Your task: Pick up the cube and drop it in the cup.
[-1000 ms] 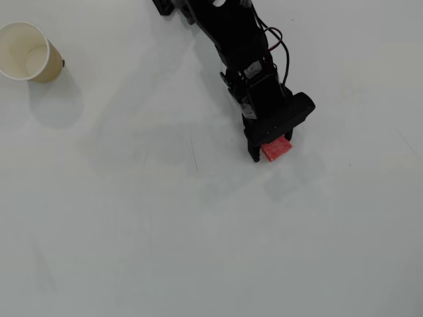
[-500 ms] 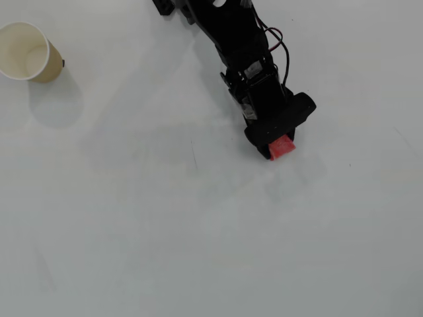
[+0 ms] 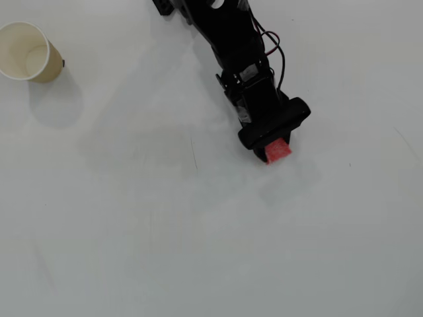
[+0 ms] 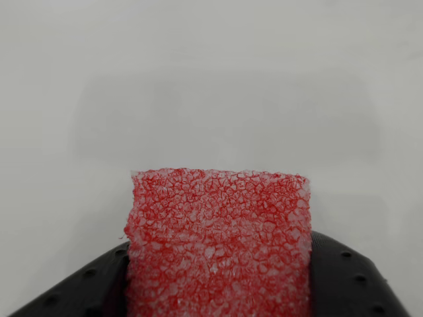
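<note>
The cube is a small red, spongy block that sticks out from under the tip of the black arm, right of the table's middle in the overhead view. My gripper is shut on the cube. In the wrist view the cube fills the lower centre, speckled red and white, with a dark finger on each side. It hangs above the white table. The cup, cream with a tan wall, stands upright at the far top left, well away from the gripper.
The white table spreads all around. The black arm with red and black wires reaches in from the top edge. A faint dark scratch marks the table near its middle.
The gripper has shut on the cube and lifted it off the table. The arm has stayed over about the same place.
</note>
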You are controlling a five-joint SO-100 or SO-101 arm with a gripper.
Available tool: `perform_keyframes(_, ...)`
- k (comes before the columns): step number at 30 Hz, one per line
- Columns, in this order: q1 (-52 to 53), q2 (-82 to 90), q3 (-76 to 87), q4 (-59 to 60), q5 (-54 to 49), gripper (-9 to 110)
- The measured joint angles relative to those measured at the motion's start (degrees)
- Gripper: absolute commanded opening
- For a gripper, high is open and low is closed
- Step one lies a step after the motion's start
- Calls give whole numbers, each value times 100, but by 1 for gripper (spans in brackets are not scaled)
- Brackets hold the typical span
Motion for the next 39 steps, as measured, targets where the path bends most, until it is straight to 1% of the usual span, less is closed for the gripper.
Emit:
perform_keyframes(6, 343, 396, 0, 0, 0, 7)
perform_keyframes(15, 1318, 2127, 686, 0, 0, 7)
perform_keyframes(20, 2021, 3208, 1160, 79, 0, 7)
perform_keyframes(31, 3832, 5581, 2021, 1063, 0, 6)
perform_keyframes(39, 5098, 6337, 2074, 1415, 0, 6)
